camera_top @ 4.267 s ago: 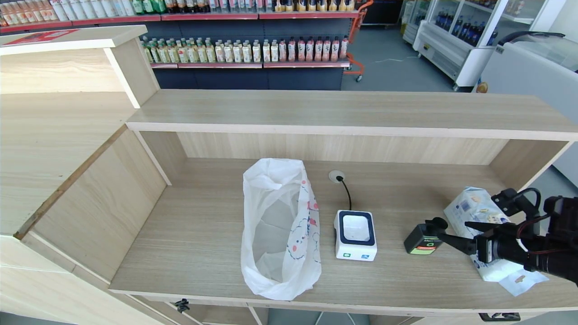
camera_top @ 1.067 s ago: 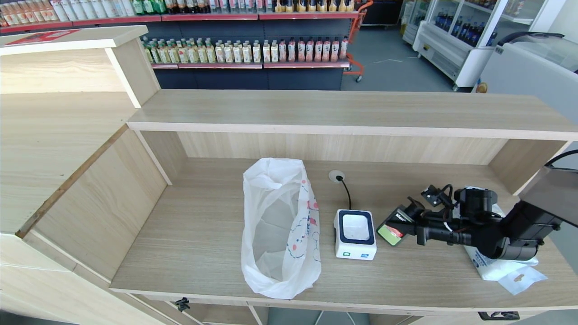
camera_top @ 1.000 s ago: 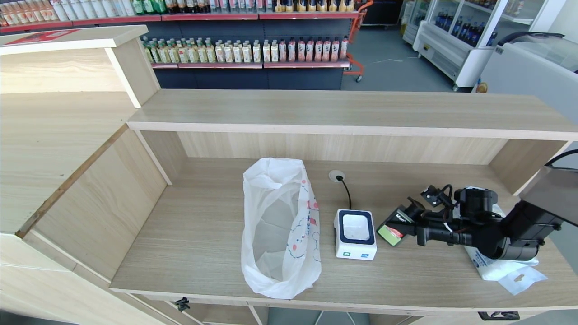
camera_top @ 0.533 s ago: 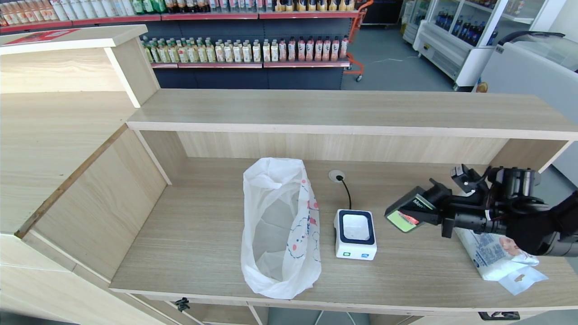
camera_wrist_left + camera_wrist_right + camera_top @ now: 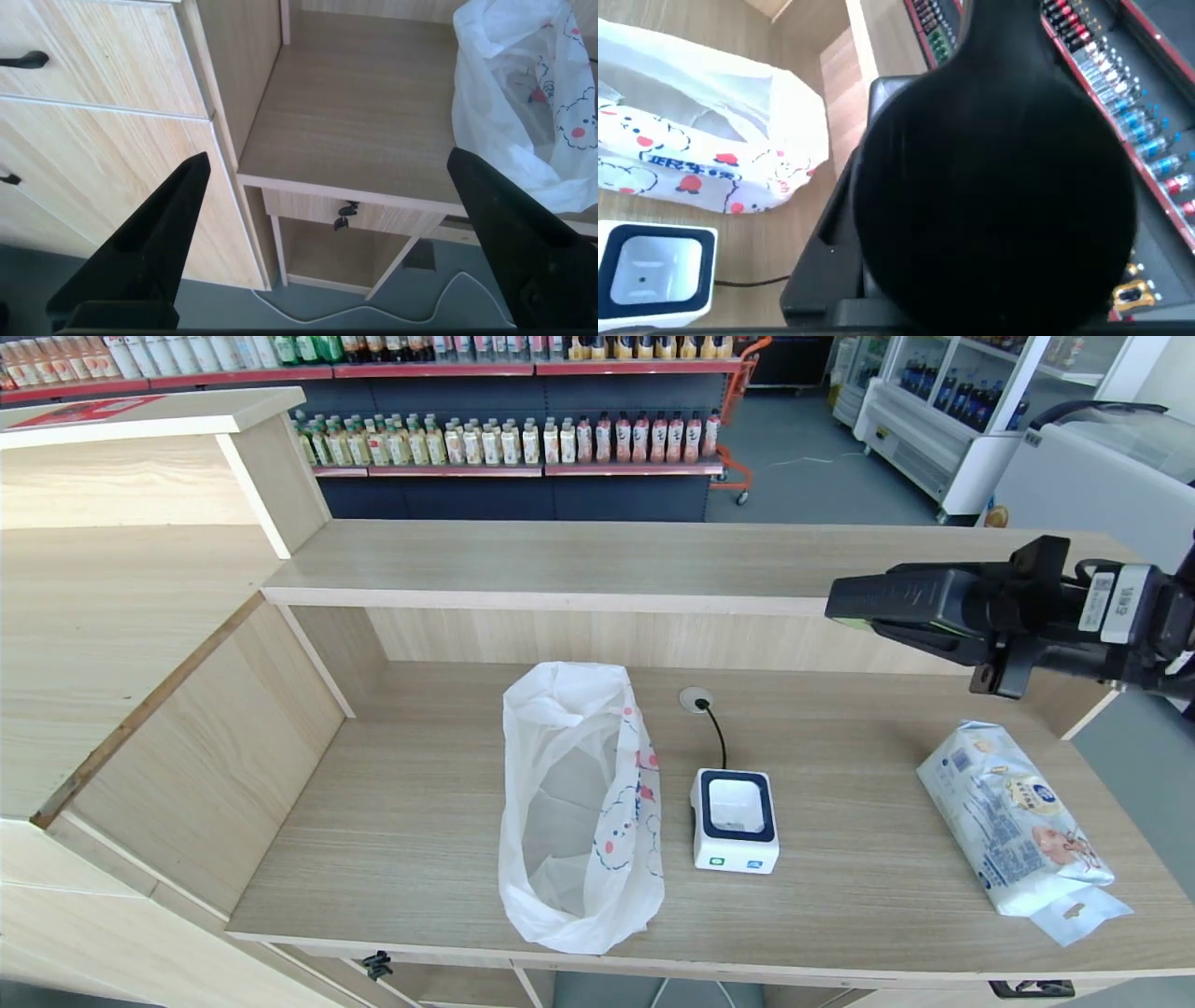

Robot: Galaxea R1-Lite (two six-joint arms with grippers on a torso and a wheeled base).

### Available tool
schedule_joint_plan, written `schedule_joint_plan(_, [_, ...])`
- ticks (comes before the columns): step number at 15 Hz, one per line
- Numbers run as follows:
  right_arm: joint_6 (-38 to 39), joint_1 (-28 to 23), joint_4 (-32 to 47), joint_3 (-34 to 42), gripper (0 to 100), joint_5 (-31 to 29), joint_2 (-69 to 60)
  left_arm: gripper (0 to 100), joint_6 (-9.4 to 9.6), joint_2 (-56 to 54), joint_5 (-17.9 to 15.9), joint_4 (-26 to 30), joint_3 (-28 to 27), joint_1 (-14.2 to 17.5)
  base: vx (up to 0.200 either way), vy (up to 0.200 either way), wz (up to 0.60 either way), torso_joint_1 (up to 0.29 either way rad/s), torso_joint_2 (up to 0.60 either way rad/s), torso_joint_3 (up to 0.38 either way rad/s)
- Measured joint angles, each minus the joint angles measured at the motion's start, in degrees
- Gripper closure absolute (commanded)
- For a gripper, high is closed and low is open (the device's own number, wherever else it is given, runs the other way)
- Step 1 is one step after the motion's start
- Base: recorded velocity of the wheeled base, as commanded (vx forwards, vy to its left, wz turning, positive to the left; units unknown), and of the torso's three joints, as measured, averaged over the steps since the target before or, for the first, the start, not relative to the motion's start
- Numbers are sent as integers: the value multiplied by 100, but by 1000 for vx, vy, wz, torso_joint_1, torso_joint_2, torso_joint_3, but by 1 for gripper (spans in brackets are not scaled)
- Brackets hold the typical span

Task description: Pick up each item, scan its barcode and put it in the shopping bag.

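1. box [image 5: 868, 593]: clamped in the right tool [image 5: 910, 611]. Its rear end is hidden between the fingers, and its label is turned away so that only a green edge shows.
2. dark mass [image 5: 999, 177]: close before the right tool's camera and blurred. Box or tool, cannot tell. It hides much of the counter [image 5: 757, 241].
3. scanner [image 5: 654, 275]: below the right tool, cut off by the picture's edge.
4. bag [image 5: 710, 140]: beside the scanner, cut off by the edge.
5. left tool [image 5: 327, 154]: fingers [image 5: 159, 252] spread, their bases cut off by the edge.
6. pack [image 5: 1018, 821]: below the right tool, print too small to read.
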Motion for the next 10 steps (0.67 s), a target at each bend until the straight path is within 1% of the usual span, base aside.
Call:
schedule_joint_plan(3, [-730,145,503,88,100,1070,-597,0,0,0,0,0,0,0,0,0,0,0,0,0])
schedule_joint_plan(4, [-1139,165,534,102,100,1178,-758,0,0,0,0,0,0,0,0,0,0,0,0,0])
schedule_joint_plan(5, [-1470,178,534,102,100,1193,-873,0,0,0,0,0,0,0,0,0,0,0,0,0])
schedule_joint_plan(7, [-1880,191,532,68,100,1158,-1017,0,0,0,0,0,0,0,0,0,0,0,0,0])
schedule_joint_plan(9, [-2324,236,545,85,100,896,-1115,0,0,0,0,0,0,0,0,0,0,0,0,0])
schedule_joint_plan(10, [-2849,288,564,96,100,764,-1148,0,0,0,0,0,0,0,0,0,0,0,0,0])
